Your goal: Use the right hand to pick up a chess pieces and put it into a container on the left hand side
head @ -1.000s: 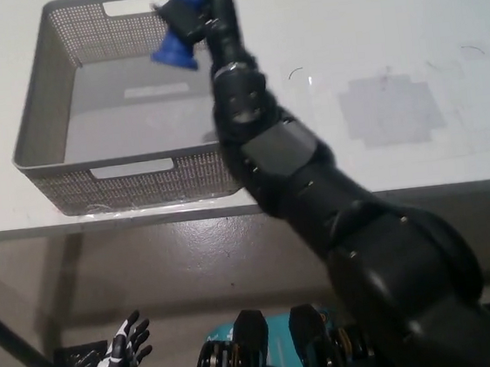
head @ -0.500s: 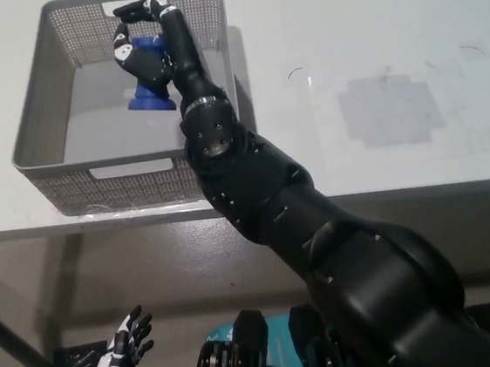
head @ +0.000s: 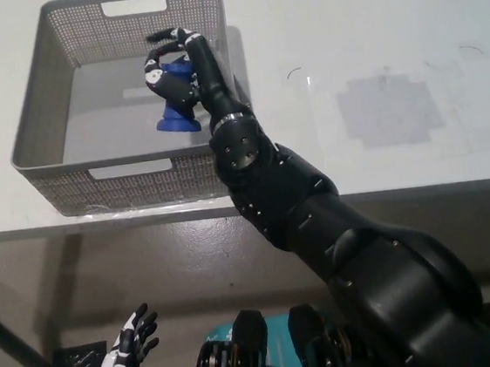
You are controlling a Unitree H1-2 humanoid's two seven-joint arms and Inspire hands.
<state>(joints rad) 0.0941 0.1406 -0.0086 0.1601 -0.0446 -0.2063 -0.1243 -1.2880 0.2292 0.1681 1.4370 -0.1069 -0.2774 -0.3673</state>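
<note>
Where it hung left half a second ago, right hand (head: 173,68) rightward inside basket (head: 37,126), clamped on blue chess piece (head: 180,111); left hand (head: 131,346) low, fingers apart.

Looks like a robotics lab or test room, not a home. Plain white counter (head: 370,39) with a dull grey patch (head: 391,111) and a few small pen-like marks, well to the right of the fingers (head: 164,43). Grey perforated plastic basket (head: 40,109) around the fingers, of the office-storage sort. Bare, polished concrete-like floor (head: 191,250) below the counter's edge, with a dark metal leg and foot bracket (head: 71,361) far below the fingers. No household furnishings visible.
</note>
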